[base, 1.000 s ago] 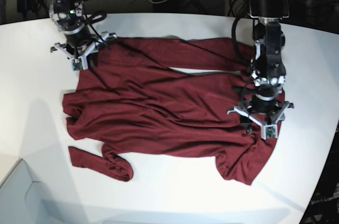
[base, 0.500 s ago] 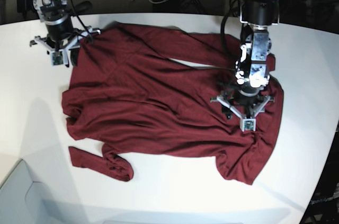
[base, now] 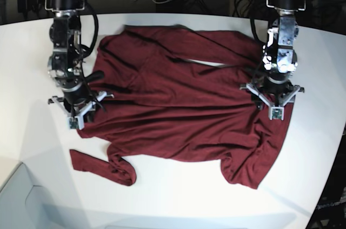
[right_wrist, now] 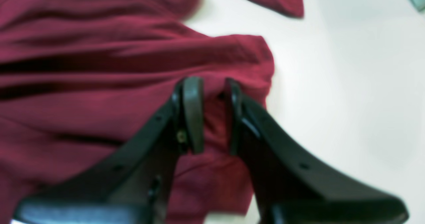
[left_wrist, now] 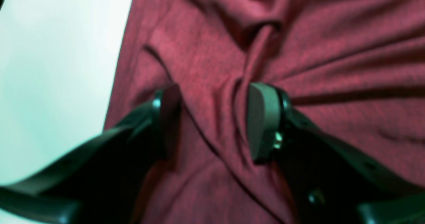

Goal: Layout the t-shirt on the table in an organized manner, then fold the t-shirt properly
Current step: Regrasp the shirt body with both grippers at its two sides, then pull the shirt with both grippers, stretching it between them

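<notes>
Spreading the t-shirt [base: 178, 104] flat on the counter [base: 32, 77]

We set our left hand [left_wrist: 212, 117] half-wide astride a raised crease near the shirt's edge, and our right hand [right_wrist: 211, 114] narrowed around a bunched edge by bare counter, so both sides can be tugged apart; whether either truly grips cloth we cannot tell.

Bright, even overhead light; both wrist views blurred, base view sharp.

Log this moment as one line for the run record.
phase: spreading | dark red fabric t-shirt: rumpled on white table | left claw: open astride a fold | right claw: pinching shirt edge
</notes>
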`<state>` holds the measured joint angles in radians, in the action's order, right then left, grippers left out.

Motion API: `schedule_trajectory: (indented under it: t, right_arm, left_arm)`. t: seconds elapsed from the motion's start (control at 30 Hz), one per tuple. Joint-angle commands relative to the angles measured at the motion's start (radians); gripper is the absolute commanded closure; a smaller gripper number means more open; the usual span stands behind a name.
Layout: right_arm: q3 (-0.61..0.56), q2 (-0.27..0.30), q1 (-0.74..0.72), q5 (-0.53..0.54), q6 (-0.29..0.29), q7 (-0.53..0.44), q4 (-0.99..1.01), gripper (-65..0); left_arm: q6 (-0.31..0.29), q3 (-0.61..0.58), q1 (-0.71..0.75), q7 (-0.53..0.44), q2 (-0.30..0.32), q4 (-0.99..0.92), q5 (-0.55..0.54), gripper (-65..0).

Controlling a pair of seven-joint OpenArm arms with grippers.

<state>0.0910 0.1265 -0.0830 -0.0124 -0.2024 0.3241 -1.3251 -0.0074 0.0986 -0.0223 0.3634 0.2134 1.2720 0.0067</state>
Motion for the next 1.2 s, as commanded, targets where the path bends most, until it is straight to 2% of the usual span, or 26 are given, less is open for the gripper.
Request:
schedule_trajectory:
  t: [0.0, 0.1, 0.3, 0.37, 0.57, 0.7, 0.8, 0.9, 1.17]
  right_arm:
    - [0.002, 0.008, -0.021, 0.007, 0.002, -0.026, 0.011, -10.0]
    - [0.002, 0.008, -0.002, 0.007, 0.002, -0.027, 0.052, -10.0]
    - [-0.038, 0.008, 0.170, 0.007, 0.002, -0.033, -0.035, -10.0]
    - [-0.038, 0.008, 0.249, 0.007, 0.002, -0.033, -0.120, -10.0]
    - [-0.037, 0.008, 0.440, 0.007, 0.002, -0.033, -0.357, -10.0]
    - [-0.030, 0.012, 0.495, 0.007, 0.002, -0.033, -0.465, -10.0]
    - [-0.010, 0.012, 0.496, 0.007, 0.002, -0.033, -0.515, -10.0]
    - [0.002, 0.012, 0.438, 0.007, 0.002, -0.026, -0.531, -10.1]
    - [-0.013, -0.004, 0.180, 0.007, 0.002, -0.026, -0.327, -10.4]
  left_arm:
    - [0.002, 0.002, -0.014, -0.023, 0.005, 0.047, 0.000, -31.2]
    - [0.002, 0.045, 0.012, -0.023, -0.006, 0.148, 0.000, -31.2]
    - [0.002, 0.097, -0.031, -0.027, -0.055, 0.251, 0.000, -31.2]
    - [0.002, 0.095, -0.087, -0.025, -0.068, 0.196, 0.000, -31.2]
    - [0.002, 0.051, -0.244, -0.034, -0.111, -0.130, 0.000, -31.2]
    - [0.002, 0.028, -0.316, -0.036, -0.119, -0.306, 0.000, -31.2]
    - [0.002, 0.028, -0.325, -0.060, -0.116, -0.360, 0.006, -31.2]
    - [0.002, 0.033, -0.281, -0.082, -0.099, -0.361, 0.008, -31.2]
    - [0.002, 0.036, -0.138, -0.085, 0.022, -0.252, 0.000, -31.2]
